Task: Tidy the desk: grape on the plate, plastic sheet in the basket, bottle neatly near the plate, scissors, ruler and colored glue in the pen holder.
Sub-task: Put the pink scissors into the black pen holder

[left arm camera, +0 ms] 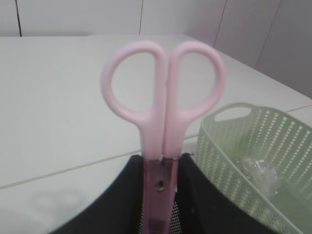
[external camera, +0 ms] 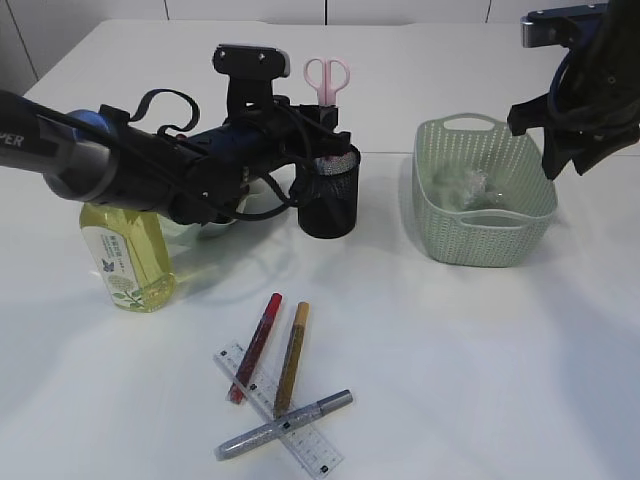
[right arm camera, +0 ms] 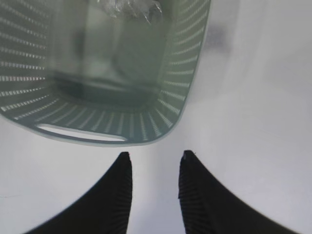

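Pinching the stiff, light scissors (left arm camera: 163, 146) by their sheathed blades over the pen holder (external camera: 329, 193), your left gripper (left arm camera: 161, 204) needs a firm hold; your right gripper (right arm camera: 153, 161) hangs spread, empty.

Left arm (external camera: 150, 165) is hiding the plate behind it; scissors (left arm camera: 163, 122) blades are running off the frame bottom; pen holder (external camera: 328, 195) is concealing them in exterior view.

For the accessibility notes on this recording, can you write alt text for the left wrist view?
A pair of pink scissors stands upright, handles up, gripped on its sheath between the two black fingers of the left gripper. To the right sits a pale green basket with crumpled clear plastic inside, on a white table.
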Action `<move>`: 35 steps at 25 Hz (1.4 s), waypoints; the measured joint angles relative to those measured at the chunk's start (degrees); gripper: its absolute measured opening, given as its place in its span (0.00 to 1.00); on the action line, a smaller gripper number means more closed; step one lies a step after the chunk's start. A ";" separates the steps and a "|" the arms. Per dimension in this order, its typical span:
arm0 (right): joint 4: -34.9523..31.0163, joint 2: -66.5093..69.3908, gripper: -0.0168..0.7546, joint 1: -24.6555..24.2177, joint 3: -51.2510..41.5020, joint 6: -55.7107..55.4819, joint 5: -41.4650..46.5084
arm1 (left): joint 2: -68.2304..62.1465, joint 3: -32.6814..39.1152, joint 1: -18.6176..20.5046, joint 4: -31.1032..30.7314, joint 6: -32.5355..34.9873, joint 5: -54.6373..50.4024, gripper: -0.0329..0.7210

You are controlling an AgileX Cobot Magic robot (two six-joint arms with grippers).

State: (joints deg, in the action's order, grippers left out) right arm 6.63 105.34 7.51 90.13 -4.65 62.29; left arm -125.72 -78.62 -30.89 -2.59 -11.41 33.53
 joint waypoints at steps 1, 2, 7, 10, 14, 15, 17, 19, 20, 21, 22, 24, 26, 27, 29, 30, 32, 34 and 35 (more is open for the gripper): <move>0.00 0.00 0.37 0.00 0.00 0.00 -0.07 | 0.00 0.00 0.00 0.00 -0.16 0.00 0.26; 0.00 0.00 0.37 0.00 0.00 0.00 -0.07 | 0.00 0.00 0.00 0.00 -0.15 0.00 0.26; 0.00 0.00 0.37 0.00 0.00 0.00 -0.07 | 0.00 0.00 0.00 0.00 -0.48 0.00 0.29; 0.00 0.00 0.37 0.00 0.00 0.00 -0.07 | 0.00 0.00 0.00 0.00 -0.57 0.00 0.32; 0.00 0.00 0.37 0.00 0.00 0.00 -0.07 | 0.00 0.00 0.00 0.00 -0.57 0.00 0.33; 0.00 0.00 0.37 0.00 0.00 0.00 -0.07 | 0.00 0.00 0.00 0.00 -0.57 0.10 0.34; 0.00 0.00 0.37 0.00 0.00 0.00 -0.07 | 0.00 0.00 0.00 0.00 -0.60 0.31 0.34; 0.00 0.00 0.38 0.00 0.00 0.00 -0.07 | 0.00 0.00 0.00 0.00 -0.60 0.42 0.34; 0.00 0.00 0.37 0.00 0.00 0.00 -0.07 | 0.00 0.00 0.00 0.00 -0.60 0.42 0.34; 0.00 0.00 0.37 0.00 0.00 0.00 -0.07 | 0.12 0.00 0.00 -0.12 -0.60 0.42 0.34; 0.00 0.00 0.37 0.00 0.14 0.00 -0.07 | 0.37 0.00 0.00 -0.11 -0.60 -0.09 0.34; 0.00 0.00 0.37 0.00 0.46 0.00 0.20 | 1.69 0.00 0.00 -0.75 -0.60 -2.24 0.34; 0.09 0.00 0.37 0.00 0.87 0.00 1.50 | 3.58 0.00 0.00 -1.87 -0.70 -6.15 0.34; 0.09 0.00 0.37 0.00 1.11 0.00 2.12 | 4.73 0.00 0.00 -2.41 -0.70 -8.53 0.34; 0.09 0.00 0.37 0.00 2.27 0.00 3.87 | 7.05 0.00 0.00 -2.97 -0.72 -13.65 0.34; 0.09 0.00 0.37 0.00 2.99 0.00 4.68 | 8.44 0.00 0.00 -3.06 -0.72 -16.73 0.34; 0.09 0.00 0.37 0.00 4.48 0.00 6.86 | 11.26 0.00 0.00 -3.06 -0.72 -22.48 0.35; -0.12 0.00 0.37 0.00 6.11 -0.10 7.69 | 13.93 0.00 0.00 -3.06 -0.82 -27.94 0.35; -0.56 0.00 0.37 0.00 6.73 -0.10 7.71 | 15.42 0.00 0.00 -3.06 -0.82 -30.81 0.36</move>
State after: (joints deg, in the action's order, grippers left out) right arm 6.07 105.34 7.51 96.86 -4.75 70.00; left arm -110.29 -78.62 -30.89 -5.65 -12.23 2.71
